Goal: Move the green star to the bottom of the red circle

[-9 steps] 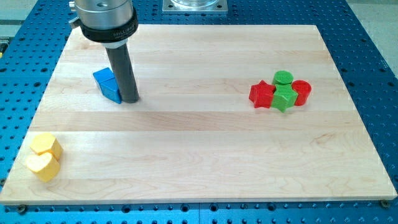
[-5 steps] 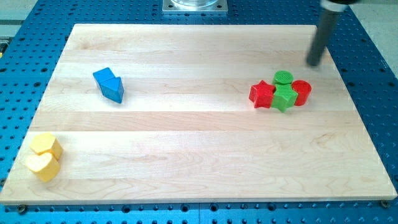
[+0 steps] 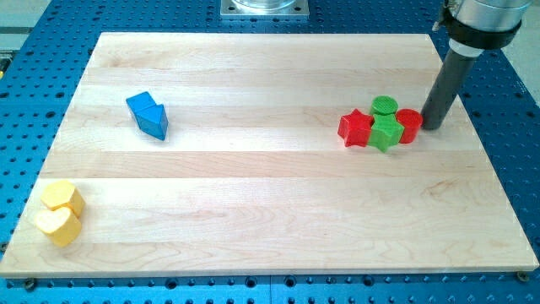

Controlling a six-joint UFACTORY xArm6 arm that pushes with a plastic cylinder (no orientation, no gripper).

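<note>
The green star (image 3: 386, 133) lies in a tight cluster at the view's right. The red circle (image 3: 409, 125) touches it on its right. A green circle (image 3: 385, 106) sits just above the star and a red star (image 3: 355, 128) touches it on its left. My tip (image 3: 433, 127) stands on the board just right of the red circle, close to it or touching it. The dark rod rises from there to the view's top right.
Two blue blocks (image 3: 148, 116) sit together at the upper left. A yellow hexagon (image 3: 63, 197) and a yellow heart (image 3: 56, 225) sit at the lower left corner. The wooden board (image 3: 270, 211) lies on a blue perforated table.
The rod left the blue blocks at the left, crossed to the upper right, then came down toward the view's bottom to the red circle's right side. No block has moved.
</note>
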